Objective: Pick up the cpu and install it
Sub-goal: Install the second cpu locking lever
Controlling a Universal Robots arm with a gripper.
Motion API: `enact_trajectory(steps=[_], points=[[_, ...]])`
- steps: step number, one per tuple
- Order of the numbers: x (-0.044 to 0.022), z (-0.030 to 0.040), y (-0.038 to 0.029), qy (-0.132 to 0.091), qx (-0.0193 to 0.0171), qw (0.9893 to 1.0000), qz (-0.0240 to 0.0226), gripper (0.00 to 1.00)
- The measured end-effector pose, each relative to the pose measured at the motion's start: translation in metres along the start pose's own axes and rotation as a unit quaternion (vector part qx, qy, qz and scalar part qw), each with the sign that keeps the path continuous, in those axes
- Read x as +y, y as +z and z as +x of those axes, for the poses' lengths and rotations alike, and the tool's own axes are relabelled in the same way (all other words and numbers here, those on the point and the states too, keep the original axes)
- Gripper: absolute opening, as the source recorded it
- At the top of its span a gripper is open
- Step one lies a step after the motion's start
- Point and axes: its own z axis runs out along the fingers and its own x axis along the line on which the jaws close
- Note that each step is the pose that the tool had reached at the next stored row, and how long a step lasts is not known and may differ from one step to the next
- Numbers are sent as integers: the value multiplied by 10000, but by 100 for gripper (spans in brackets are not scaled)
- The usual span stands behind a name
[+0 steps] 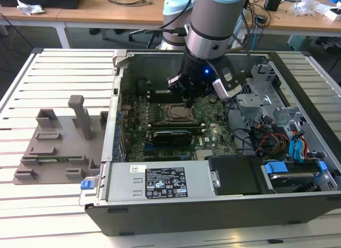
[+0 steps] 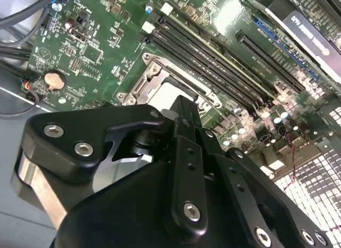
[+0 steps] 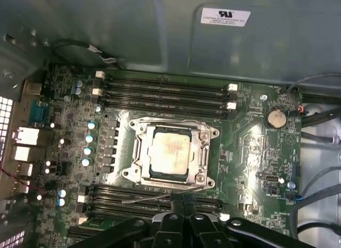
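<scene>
The cpu (image 3: 169, 152) is a pale silvery square lying flat inside the metal socket frame (image 3: 139, 152) on the green motherboard (image 3: 250, 152). In the exterior view the cpu (image 1: 176, 113) sits in the middle of the board inside the open computer case. My black gripper (image 1: 187, 97) hangs just above the board, close beside the socket and apart from the chip. In the first wrist view its fingertips (image 3: 176, 201) are pressed together with nothing between them. The second wrist view has the gripper (image 2: 184, 112) covering part of the cpu (image 2: 173, 92).
Memory slots (image 3: 165, 90) run along both sides of the socket. A long black expansion card (image 1: 171, 136) lies nearer the power supply (image 1: 160, 181). Cables and drive bays (image 1: 277, 136) fill the case at the exterior view's right. A grey fixture (image 1: 58, 141) stands on the slatted table.
</scene>
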Motion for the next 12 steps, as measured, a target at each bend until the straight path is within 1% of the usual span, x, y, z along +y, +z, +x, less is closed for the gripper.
enact_trajectory(steps=[4,7,9,12], points=[[-20,1,88,0,0,10000,-1,11],[-30,0,132,0,1,10000,0,11],[-34,0,149,0,1,10000,0,11],[-46,-3,225,0,1,10000,0,11]])
